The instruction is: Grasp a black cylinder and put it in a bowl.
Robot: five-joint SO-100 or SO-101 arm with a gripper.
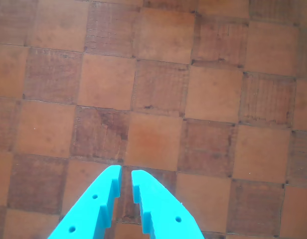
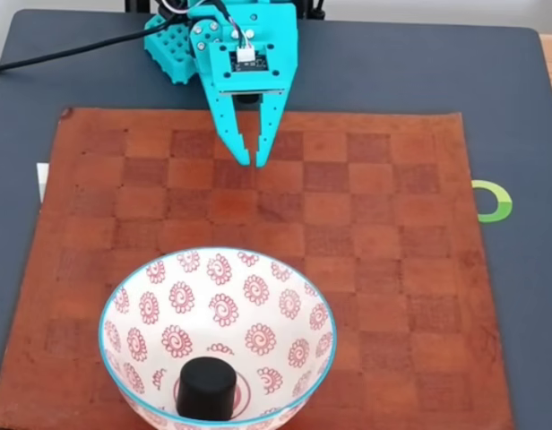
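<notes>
In the fixed view, the black cylinder (image 2: 206,388) already sits upright inside the bowl (image 2: 133,296) at the near left of the checkered leather mat (image 2: 392,269). Further right and far, the turquoise gripper (image 2: 254,161) hangs empty, jaws nearly closed. The task looks finished.

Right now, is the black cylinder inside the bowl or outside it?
Inside: the black cylinder stands upright on the bottom of the bowl, in the fixed view.

Open mat above the bowl

In the fixed view the checkered mat (image 2: 366,224) lies bare from the bowl (image 2: 258,296) rim up to the pincer (image 2: 253,163); the bowl's wall is the sole obstacle.
</notes>
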